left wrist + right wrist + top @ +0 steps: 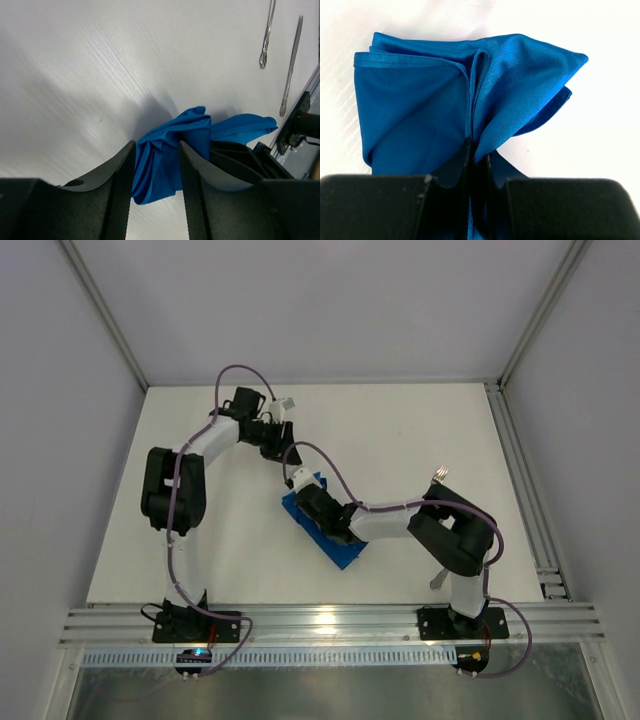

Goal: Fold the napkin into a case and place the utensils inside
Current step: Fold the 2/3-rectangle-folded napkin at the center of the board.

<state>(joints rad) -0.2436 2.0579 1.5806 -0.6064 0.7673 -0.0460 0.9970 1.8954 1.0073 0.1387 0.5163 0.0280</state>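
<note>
From above, we cannot make out the left gripper's (157, 143) fingertips, which merge into the dark wrist toward the far side of the table (200, 540). Only its own camera shows its two fingers (120, 185) standing apart and gripping nothing. Further right, the right arm (390, 520) covers much of the napkin (338, 545), so overhead we see only blue edges around the right gripper (477, 150). Right again, the utensils (266, 37) are mostly hidden from above: the fork (438, 475) shows only its tines beyond the arm, and the other piece (437, 581) shows only one end nearer the base. In the left wrist view both lie side by side, only the left one cut off by the top edge, and there we cannot tell which is the fork. The napkin lies bunched at the table's middle, near the released left gripper but apart from it. In the left wrist view it shows through the gap between the fingers, beyond them. The right gripper is clenched on a raised fold of the napkin, pinched between its fingers (451, 172), with the rest spreading ahead in folded layers. The utensils lie well to its right.
</note>
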